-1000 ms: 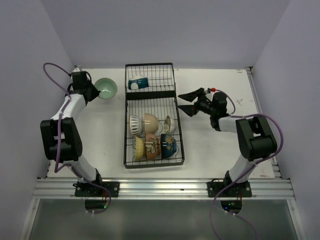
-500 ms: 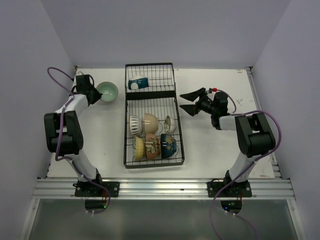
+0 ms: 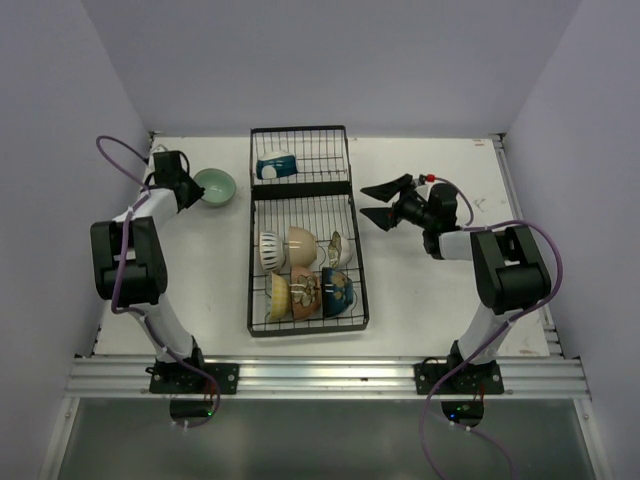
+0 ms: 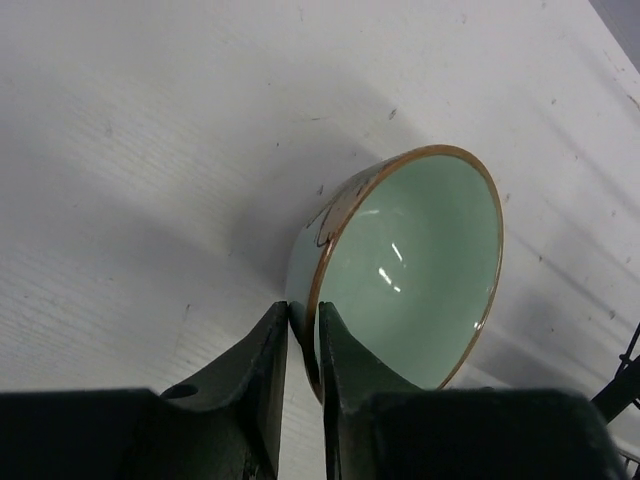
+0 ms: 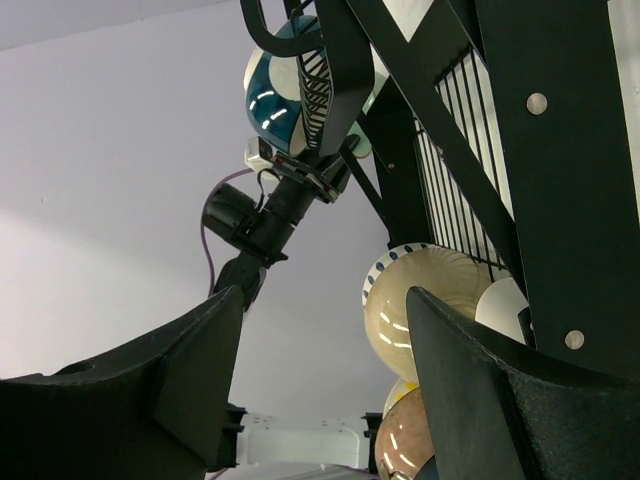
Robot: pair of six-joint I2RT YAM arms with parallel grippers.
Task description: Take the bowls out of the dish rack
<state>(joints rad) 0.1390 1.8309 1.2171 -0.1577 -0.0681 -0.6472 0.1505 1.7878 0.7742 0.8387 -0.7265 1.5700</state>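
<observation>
The black wire dish rack (image 3: 303, 190) runs down the middle of the table. Its far section holds a blue-and-white bowl (image 3: 274, 165); its near section holds several bowls on edge, among them a cream one (image 3: 302, 243) and a dark blue one (image 3: 338, 290). My left gripper (image 3: 192, 194) is just opening around the rim of a pale green bowl (image 3: 215, 187), left of the rack; in the left wrist view its fingers (image 4: 270, 370) stand slightly apart on either side of the bowl's brown-edged rim (image 4: 425, 265). My right gripper (image 3: 372, 203) is open and empty, right of the rack, pointing at it.
The rack's wires (image 5: 455, 120) and bowls (image 5: 420, 300) fill much of the right wrist view. White walls close in the table at the back and both sides. The table's right edge (image 3: 520, 215) lies beyond the right arm.
The left gripper has lowered the green bowl close to the table. The right gripper has barely moved.
</observation>
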